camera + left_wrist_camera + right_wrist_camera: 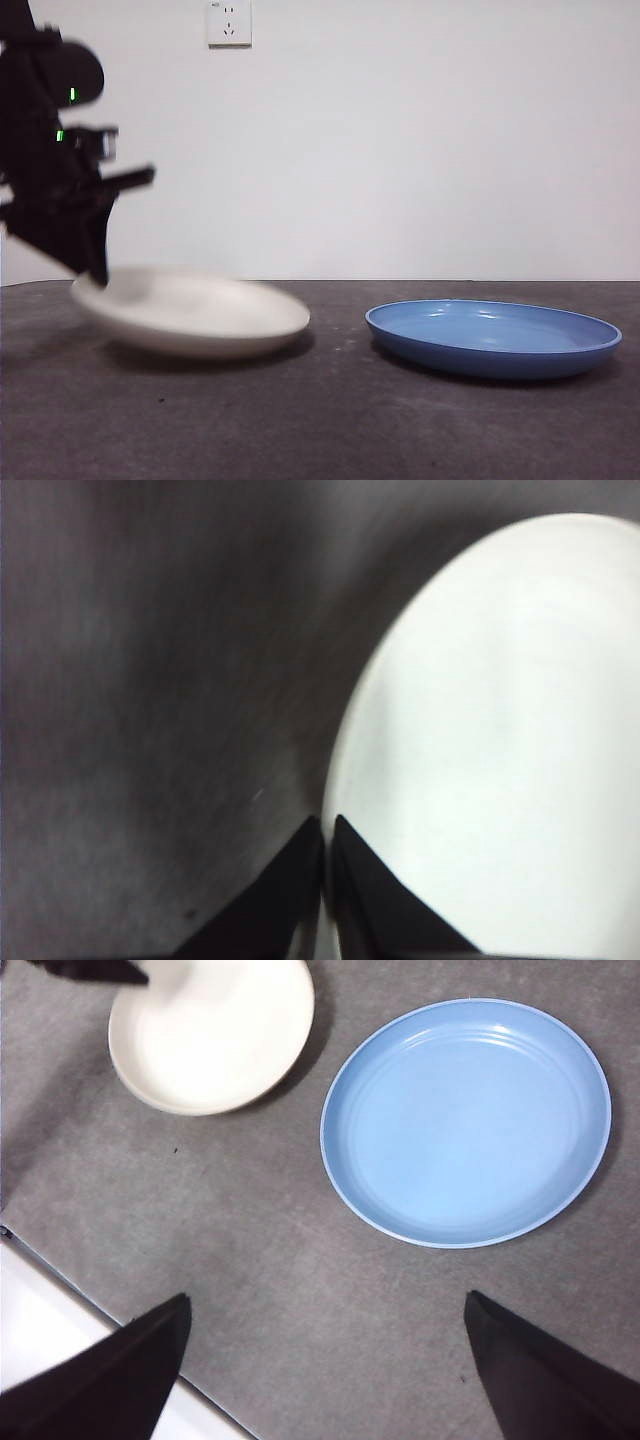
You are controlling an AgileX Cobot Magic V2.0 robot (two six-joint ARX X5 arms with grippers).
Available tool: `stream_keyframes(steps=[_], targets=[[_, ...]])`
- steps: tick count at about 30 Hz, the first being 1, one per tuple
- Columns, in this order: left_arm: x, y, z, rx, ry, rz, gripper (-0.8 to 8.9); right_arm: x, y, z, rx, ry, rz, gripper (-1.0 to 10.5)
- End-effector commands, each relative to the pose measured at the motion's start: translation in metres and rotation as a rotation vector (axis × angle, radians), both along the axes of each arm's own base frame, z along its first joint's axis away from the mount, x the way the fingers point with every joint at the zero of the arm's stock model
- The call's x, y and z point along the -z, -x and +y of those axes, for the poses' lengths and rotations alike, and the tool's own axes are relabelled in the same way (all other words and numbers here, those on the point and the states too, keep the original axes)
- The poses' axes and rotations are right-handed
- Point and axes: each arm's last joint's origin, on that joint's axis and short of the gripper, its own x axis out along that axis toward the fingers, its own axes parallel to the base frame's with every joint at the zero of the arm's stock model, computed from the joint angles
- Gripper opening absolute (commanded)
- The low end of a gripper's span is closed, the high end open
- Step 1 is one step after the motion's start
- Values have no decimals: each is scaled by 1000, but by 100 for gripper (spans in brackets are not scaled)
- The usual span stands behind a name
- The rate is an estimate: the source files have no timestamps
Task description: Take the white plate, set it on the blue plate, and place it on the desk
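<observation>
Two plates: the white plate (195, 315) is sitting tilted on the desk (330, 420), well apart from the blue plate (495, 338).
Left gripper (326, 832): is pinching the white plate's rim, jaws nearly closed.
Right gripper (325, 1360): is hovering high, jaws spread wide, holding nothing.

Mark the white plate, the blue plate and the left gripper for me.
white plate (200, 318): front view, on its outer side wall.
blue plate (465, 1120): right wrist view, on the middle of its inside.
left gripper (327, 832): left wrist view, between its fingertips at the white plate's rim.

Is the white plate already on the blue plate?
No, the white plate sits beside the blue plate, dark desk showing between them.
</observation>
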Motion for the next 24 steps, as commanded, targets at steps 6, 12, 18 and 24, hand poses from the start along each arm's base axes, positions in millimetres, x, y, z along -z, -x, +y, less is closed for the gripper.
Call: stream_keyframes(steps=[6, 12, 18, 24], targets=[[-50, 5, -26, 58, 92, -125, 9, -6, -1, 1, 5, -9, -20, 438], [-64, 11, -66, 142, 142, -188, 9, -7, -1, 0, 33, -14, -17, 438], [-60, 8, -104, 207, 171, -187, 10, -9, -1, 0, 53, -18, -17, 438], [-48, -7, -142, 255, 180, -150, 10, -25, 7, -1, 63, -33, -81, 438]])
